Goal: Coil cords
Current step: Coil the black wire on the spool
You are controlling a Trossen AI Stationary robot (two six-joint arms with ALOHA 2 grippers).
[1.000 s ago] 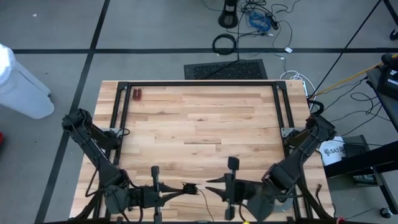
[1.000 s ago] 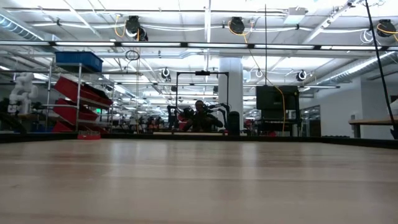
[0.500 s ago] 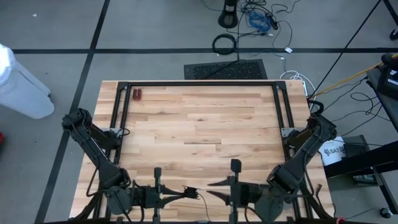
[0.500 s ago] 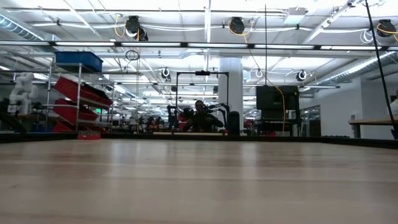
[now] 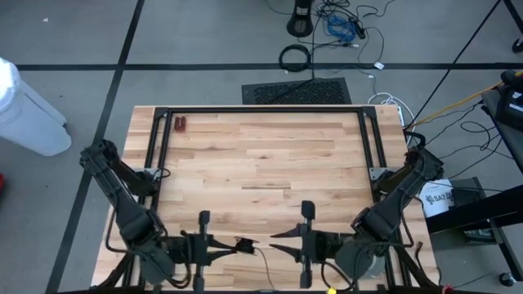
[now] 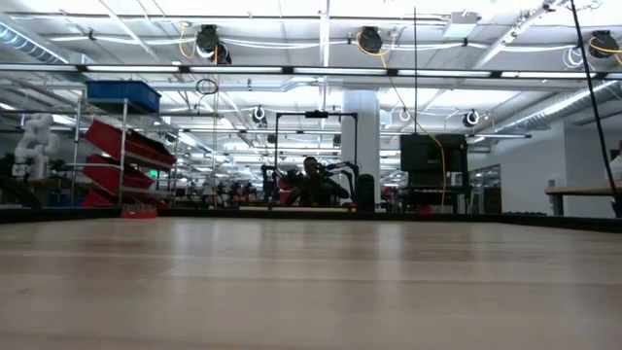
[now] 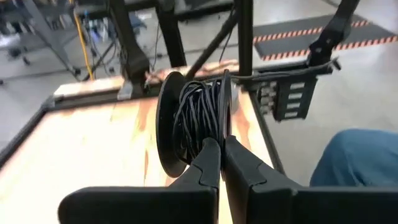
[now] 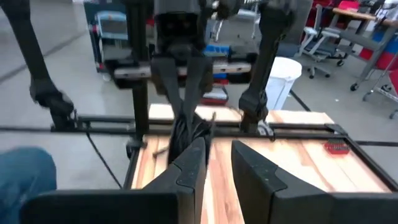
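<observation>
**A thin cord held at the near edge of the table**

The cord [image 7: 198, 121] is wound on a small black spool with round side discs at the near edge of the table [image 5: 261, 155], between the two grippers. The left gripper [image 5: 237, 245] is clenched on it, fingertips pinching the rim of a side disc. The right gripper [image 5: 276, 242] is just beside it with its fingers a little apart; it seems to hold nothing, but the view is poor there.

The cord looks very light, soft and springy, so loose turns may slip out. A good hold is probably on the spool itself, not on one strand.
</observation>
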